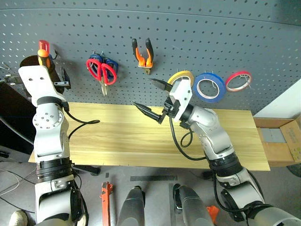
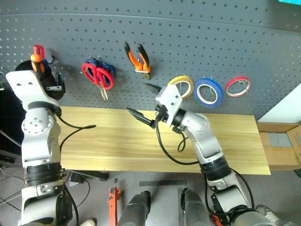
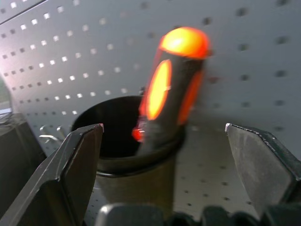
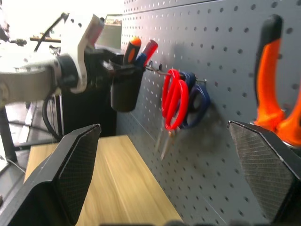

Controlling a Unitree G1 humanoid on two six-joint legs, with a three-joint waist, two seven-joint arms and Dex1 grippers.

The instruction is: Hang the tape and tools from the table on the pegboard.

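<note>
Left end effector (image 3: 164, 155): you left it open before the screwdriver (image 3: 171, 84) (in black cup (image 3: 117, 155)) | right end effector (image 1: 153, 100): open over the worktop (image 1: 117, 141) | pliers (image 1: 142, 54), red scissors (image 1: 101, 70), blue tape (image 1: 209, 87): hung on pegboard (image 1: 188, 37).

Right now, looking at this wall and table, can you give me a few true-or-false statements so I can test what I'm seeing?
1. The pliers hang on the pegboard. True.
2. The blue tape lies on the table. False: it hangs on the pegboard between a yellow roll and a red roll.
3. The screwdriver stands in a black cup. True.
4. The right gripper holds the red scissors. False: open, empty; the scissors hang on the board.
</note>
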